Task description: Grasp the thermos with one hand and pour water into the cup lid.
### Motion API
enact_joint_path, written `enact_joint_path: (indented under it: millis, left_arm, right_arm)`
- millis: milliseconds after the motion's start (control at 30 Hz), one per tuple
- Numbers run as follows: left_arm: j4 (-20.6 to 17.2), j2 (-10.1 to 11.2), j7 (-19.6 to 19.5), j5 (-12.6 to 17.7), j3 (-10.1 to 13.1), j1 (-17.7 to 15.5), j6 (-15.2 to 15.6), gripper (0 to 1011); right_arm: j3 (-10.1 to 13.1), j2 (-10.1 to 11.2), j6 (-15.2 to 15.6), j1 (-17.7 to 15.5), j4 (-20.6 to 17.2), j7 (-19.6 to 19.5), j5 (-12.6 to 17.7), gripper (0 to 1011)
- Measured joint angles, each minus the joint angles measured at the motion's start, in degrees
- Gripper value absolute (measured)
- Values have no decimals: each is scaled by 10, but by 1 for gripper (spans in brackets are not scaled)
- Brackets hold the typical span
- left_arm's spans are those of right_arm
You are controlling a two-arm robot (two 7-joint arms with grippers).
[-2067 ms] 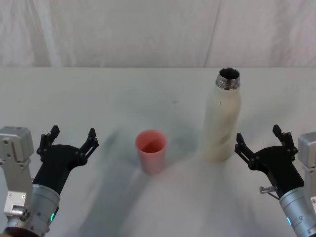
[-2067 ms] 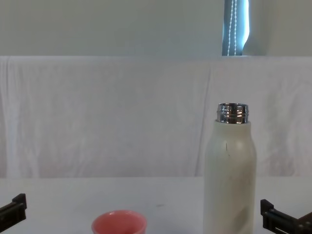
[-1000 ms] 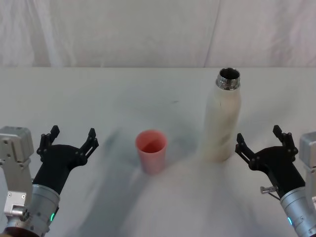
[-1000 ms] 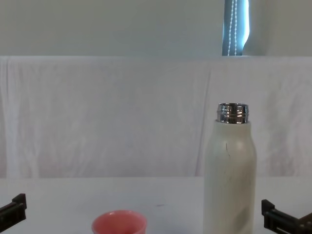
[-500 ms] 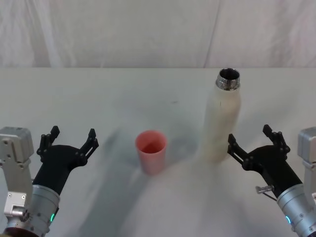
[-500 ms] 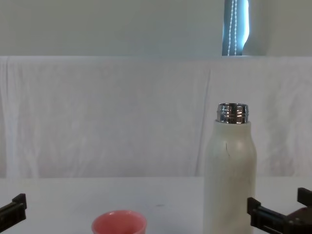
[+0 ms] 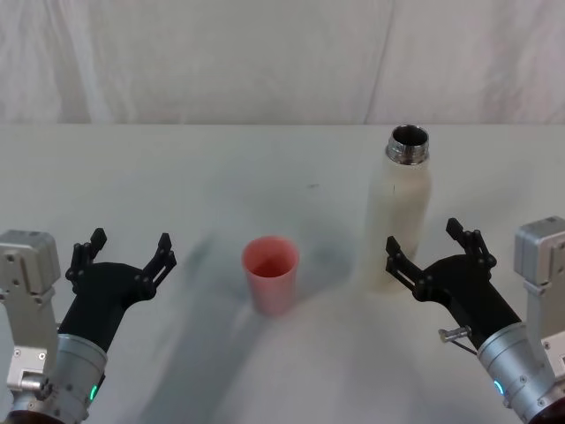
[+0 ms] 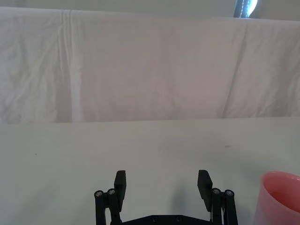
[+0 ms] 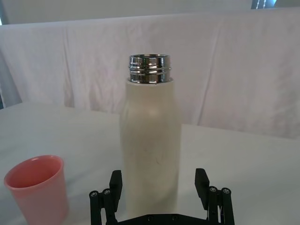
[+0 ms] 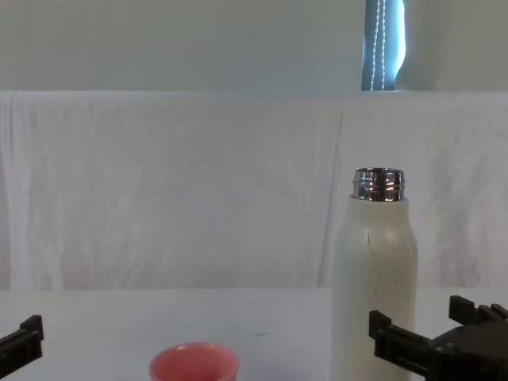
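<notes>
With both arms low at the near edge of the table, I see the right gripper spread wide, fingers apart, just in front of the thermos and not touching it; from the right wrist view the bottle body sits centred between the two open fingers, a gap on each side; the thermos stands upright on the right half of the table, chrome neck open at the top, no cap on it; the cup lid stands upright to the thermos's left, near but apart, mouth up, roughly mid-table; I can't tell whether anything is in it; my left gripper sits parked at the left, well apart from the cup lid, fingers also spread and holding nothing; in the left wrist view the cup lid shows at the edge beside that gripper's fingers; a white draped cloth backs the table in the chest view.
</notes>
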Motion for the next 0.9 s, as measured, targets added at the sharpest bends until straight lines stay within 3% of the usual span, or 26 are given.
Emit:
enact_joint_path:
  millis: [900]
  left_arm:
    - [0,0,0,0,0,0,0,1001]
  right_arm:
    - [-21,-13,-6,43,37,6,-33,1000]
